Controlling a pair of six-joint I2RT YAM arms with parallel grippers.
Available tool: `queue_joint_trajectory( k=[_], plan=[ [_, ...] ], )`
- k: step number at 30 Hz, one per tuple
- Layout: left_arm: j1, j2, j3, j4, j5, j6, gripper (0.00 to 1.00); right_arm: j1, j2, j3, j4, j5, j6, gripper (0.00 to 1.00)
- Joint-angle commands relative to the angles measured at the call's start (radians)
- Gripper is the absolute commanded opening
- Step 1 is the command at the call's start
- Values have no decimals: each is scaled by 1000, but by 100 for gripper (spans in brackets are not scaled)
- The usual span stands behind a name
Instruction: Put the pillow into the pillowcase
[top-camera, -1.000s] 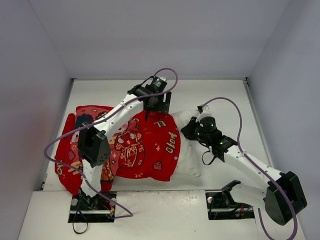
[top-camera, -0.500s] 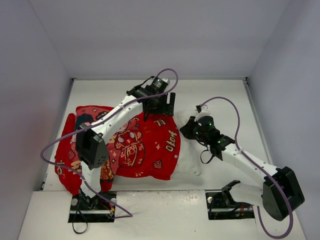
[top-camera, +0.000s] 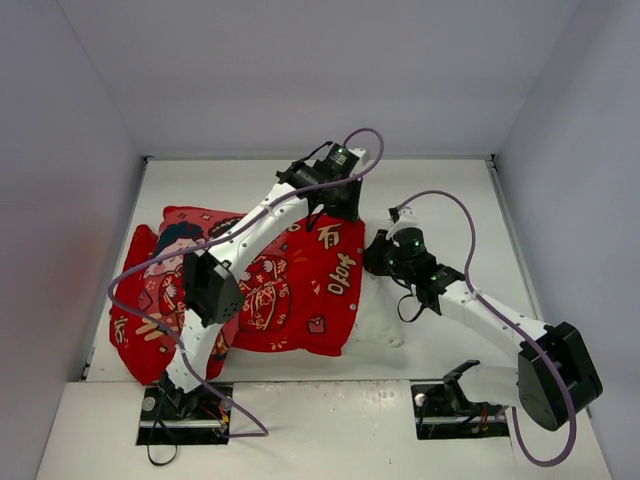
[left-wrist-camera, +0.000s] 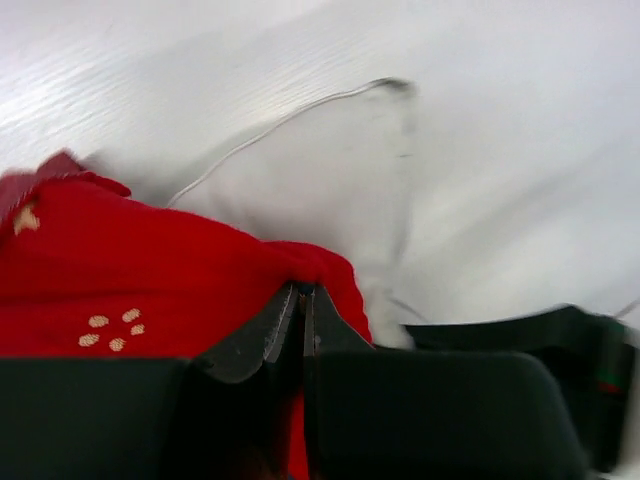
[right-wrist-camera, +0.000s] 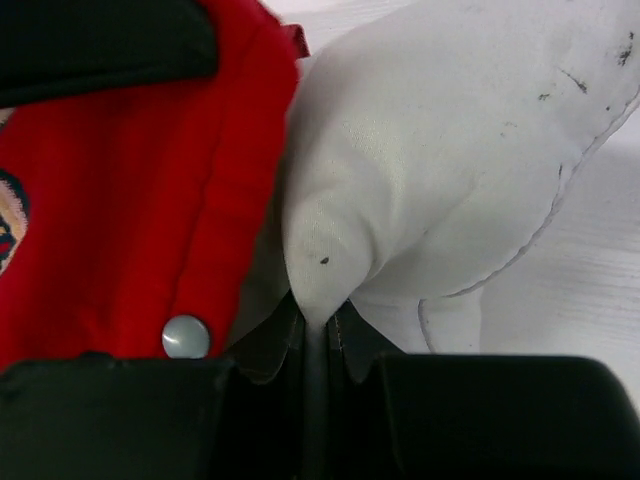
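I am watching the left gripper (left-wrist-camera: 303, 298) pinching a fold of the pillowcase (top-camera: 290, 285) at its far right corner, jaws pressed together on the red cloth. The right gripper (right-wrist-camera: 318, 325) is nipping a tuck of the pillow (right-wrist-camera: 450, 140), jaws closed tight on the white fabric just beside the cover's edge, where a round snap button (right-wrist-camera: 186, 335) is showing. The pillowcase is lying printed side up across the left and middle of the table (top-camera: 450, 190). The pillow is showing white along its right edge, the rest hidden by red cloth; I cannot tell whether inside or beneath.
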Motion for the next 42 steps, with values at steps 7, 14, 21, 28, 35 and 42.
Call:
queue_joint_trajectory(
  k=[7,14,21,28,35,42],
  plan=[
    [-114,15,370,195,358,35,0,5,54,97,103,-169,-2,0],
    [-97,-112,65,556,465,-112,0,-9,84,91,128,-157,32,0],
    [38,-299,-199,438,111,-5,67,-57,101,93,142,-140,35,0],
    [29,-517,-365,298,-117,106,77,-107,138,142,140,-181,-5,0],
    [-89,-533,-589,278,-98,-23,77,-101,193,199,140,-161,-3,0],
    [-123,-448,-554,155,-258,-54,77,-98,226,254,143,-151,-17,0]
  ],
)
